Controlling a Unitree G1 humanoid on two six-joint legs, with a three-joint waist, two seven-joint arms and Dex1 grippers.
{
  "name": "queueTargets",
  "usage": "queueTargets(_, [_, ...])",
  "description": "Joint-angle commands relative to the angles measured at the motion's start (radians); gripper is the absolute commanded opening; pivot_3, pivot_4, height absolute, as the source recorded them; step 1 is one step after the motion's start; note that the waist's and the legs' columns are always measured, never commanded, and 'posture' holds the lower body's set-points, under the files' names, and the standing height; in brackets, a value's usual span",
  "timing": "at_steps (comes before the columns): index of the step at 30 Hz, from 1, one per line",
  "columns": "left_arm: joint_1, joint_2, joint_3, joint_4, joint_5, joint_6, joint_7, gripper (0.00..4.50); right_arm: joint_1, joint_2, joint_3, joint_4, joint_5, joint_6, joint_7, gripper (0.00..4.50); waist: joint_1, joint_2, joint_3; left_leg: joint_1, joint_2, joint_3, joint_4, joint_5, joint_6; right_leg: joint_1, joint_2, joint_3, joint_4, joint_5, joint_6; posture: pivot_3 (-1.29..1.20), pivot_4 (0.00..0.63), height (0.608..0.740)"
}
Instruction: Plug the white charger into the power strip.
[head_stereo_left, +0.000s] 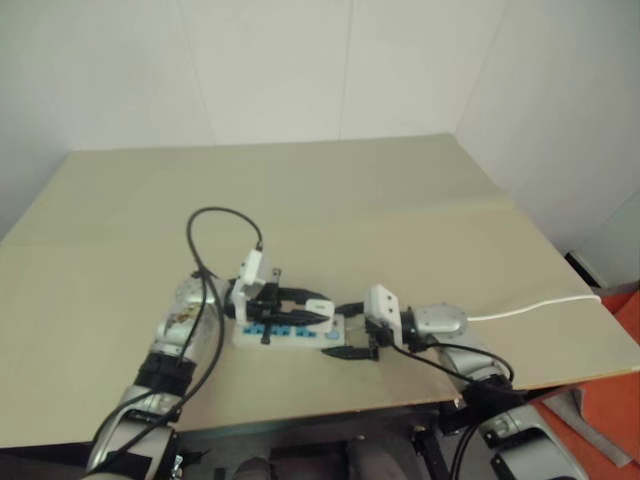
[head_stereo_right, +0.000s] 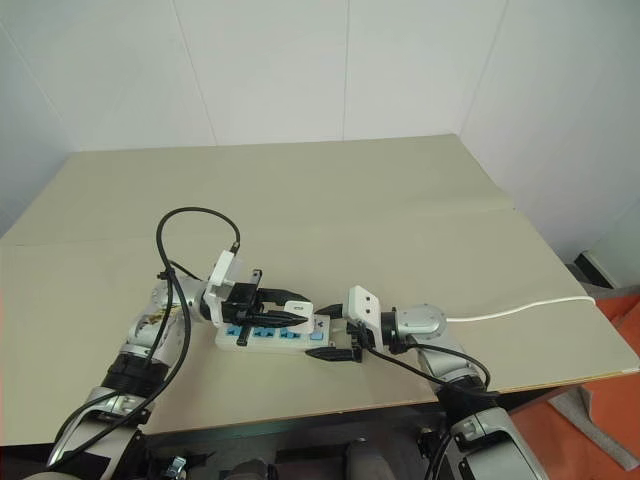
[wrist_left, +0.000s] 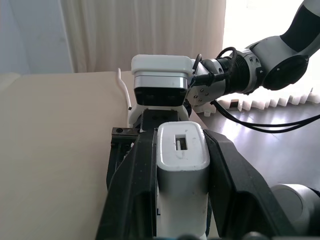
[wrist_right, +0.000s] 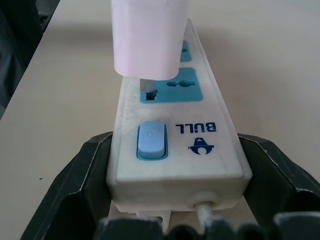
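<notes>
The power strip (wrist_right: 175, 155) lies flat on the table, white with blue sockets and a blue switch (wrist_right: 151, 140) at its end. My right gripper (head_stereo_left: 348, 328) is shut on that switch end, one black finger (wrist_right: 75, 180) against each long side. The white charger (wrist_left: 182, 165) is clamped between the fingers of my left gripper (head_stereo_right: 300, 312). It hovers just over the socket nearest the switch. In the right wrist view the charger (wrist_right: 147, 35) has a metal prong just above that socket's slot, and a gap remains between its body and the strip.
The strip's thin white cord (head_stereo_left: 540, 305) runs off to the right over the beige table (head_stereo_left: 400, 220). The table's front edge (head_stereo_left: 330, 412) is close below the strip. White walls stand behind and to the right.
</notes>
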Motion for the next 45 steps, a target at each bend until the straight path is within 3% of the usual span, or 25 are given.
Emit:
queueTargets(1, [-0.011,0.004,0.008,-0.022,-0.003,0.006,-0.009,1.03,0.025,0.007,0.045,0.001,-0.041,0.013,-0.005,3.42,0.0,0.0,0.0,0.0,0.0,0.0,0.0,0.0,0.0,0.0,0.0,0.0,0.0,0.0,0.0,0.0,0.15,0.74])
queueTargets(14, [0.027,0.059,0.04,-0.049,-0.016,0.023,-0.008,1.03,0.014,0.017,0.05,0.014,-0.043,0.009,-0.001,3.42,0.0,0.0,0.0,0.0,0.0,0.0,0.0,0.0,0.0,0.0,0.0,0.0,0.0,0.0,0.0,0.0,0.15,0.74])
queueTargets(45, [-0.001,0.032,0.017,0.134,0.067,-0.1,-0.051,1.03,0.023,0.018,0.052,0.008,-0.046,0.009,0.0,3.42,0.0,0.0,-0.004,0.001,0.0,0.0,-0.001,0.0,0.0,0.0,0.0,0.0,0.0,0.0,0.0,0.0,0.15,0.74])
